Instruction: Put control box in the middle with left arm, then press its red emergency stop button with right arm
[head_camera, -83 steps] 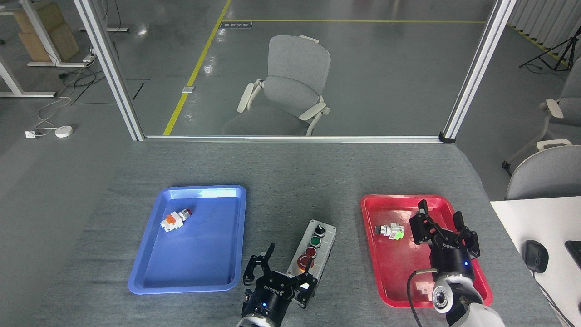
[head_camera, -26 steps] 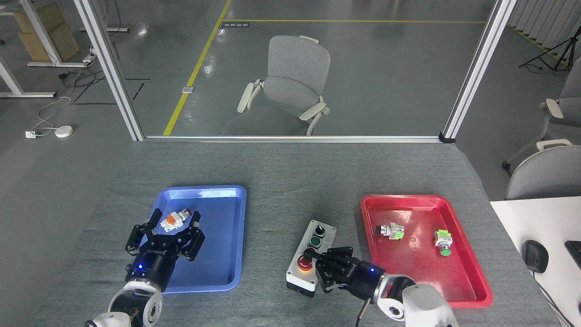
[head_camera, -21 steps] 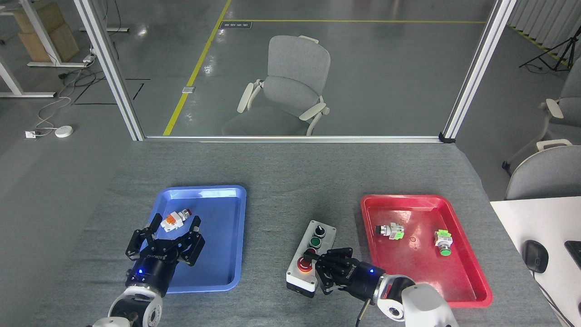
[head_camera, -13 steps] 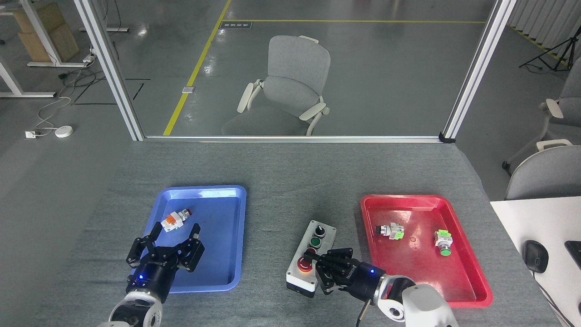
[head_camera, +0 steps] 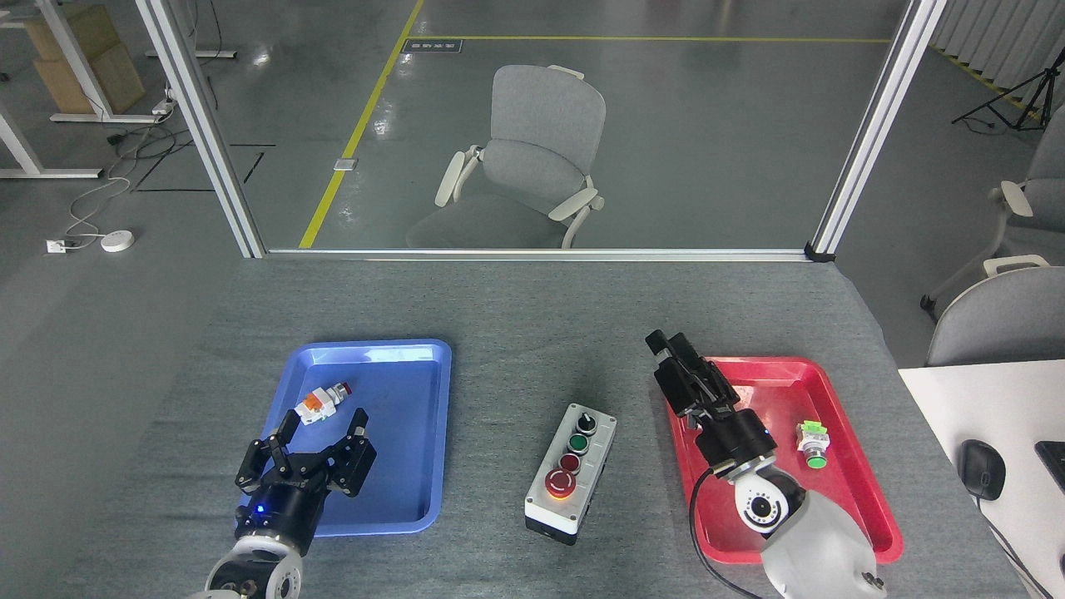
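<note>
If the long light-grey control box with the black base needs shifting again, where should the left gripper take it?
Grip the control box across its two long side walls, at the near end below the large red button, coming from above. It lies flat with bare table on both sides; the top carries the controls. The left gripper hangs open over the blue tray.

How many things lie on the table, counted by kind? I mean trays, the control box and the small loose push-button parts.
Trays: 2, the blue tray and the red tray.
Control box: 1, the control box between them.
Loose push-button parts: 3, the orange-backed part, the green-capped part and the black-capped part.
Total: 6. The right arm hides the black-capped part in the red tray.
</note>
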Controlling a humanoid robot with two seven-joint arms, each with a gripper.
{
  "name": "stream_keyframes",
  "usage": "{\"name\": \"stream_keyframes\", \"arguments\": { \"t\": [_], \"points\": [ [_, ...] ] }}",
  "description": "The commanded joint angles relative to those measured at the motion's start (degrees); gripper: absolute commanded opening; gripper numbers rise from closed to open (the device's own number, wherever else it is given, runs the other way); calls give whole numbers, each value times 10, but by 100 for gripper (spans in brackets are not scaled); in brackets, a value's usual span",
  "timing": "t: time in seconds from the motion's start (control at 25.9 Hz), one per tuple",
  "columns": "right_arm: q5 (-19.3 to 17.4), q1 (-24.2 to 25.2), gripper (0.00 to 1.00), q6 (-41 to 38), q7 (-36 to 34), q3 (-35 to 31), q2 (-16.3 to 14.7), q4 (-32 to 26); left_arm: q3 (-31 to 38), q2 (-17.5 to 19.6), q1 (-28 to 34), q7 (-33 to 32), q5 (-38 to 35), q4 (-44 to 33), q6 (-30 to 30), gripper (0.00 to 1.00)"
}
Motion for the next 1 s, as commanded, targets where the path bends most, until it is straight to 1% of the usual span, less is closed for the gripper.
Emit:
{"name": "stream_keyframes", "arguments": {
  "t": [0.0, 0.04, 0.12, 0.15, 0.23, 0.27, 0.31, 0.39, 0.46, 0.58, 0.69, 0.97],
  "points": [
    [12, 0, 100, 92, 6, -27, -17, -1, 0, 0, 0, 0, 3, 0, 1, 99],
    [33, 6, 100, 132, 6, -36, -19, -4, 0, 0, 0, 0, 3, 0, 1, 99],
    [101, 22, 100, 217, 4, -40, -19, -35, 1, 0, 0, 0, 3, 0, 1, 100],
    [150, 44, 100, 269, 1, -41, -17, -63, 1, 0, 0, 0, 3, 0, 1, 99],
    [211, 84, 100, 332, -4, -47, -15, -117, 1, 0, 0, 0, 3, 0, 1, 99],
    [228, 102, 100, 351, -9, -56, -14, -146, 0, 0, 0, 0, 3, 0, 1, 99],
    [237, 124, 100, 353, -20, -67, -12, -168, 1, 0, 0, 1, 3, 0, 1, 99],
    [236, 158, 100, 353, -65, -92, -12, -199, 1, 0, 0, 0, 3, 0, 1, 99],
    [233, 172, 100, 354, -110, -105, -11, -203, 1, 0, 0, 0, 3, 0, 1, 100],
    [231, 182, 100, 356, -111, -126, -4, -202, 0, 0, 0, 0, 3, 0, 1, 99],
    [232, 194, 100, 353, -111, -156, 16, -201, 0, 0, 0, 0, 3, 0, 1, 99],
    [232, 200, 100, 353, -112, -140, 15, -200, 0, 0, 0, 0, 3, 0, 1, 100]
  ]
}}
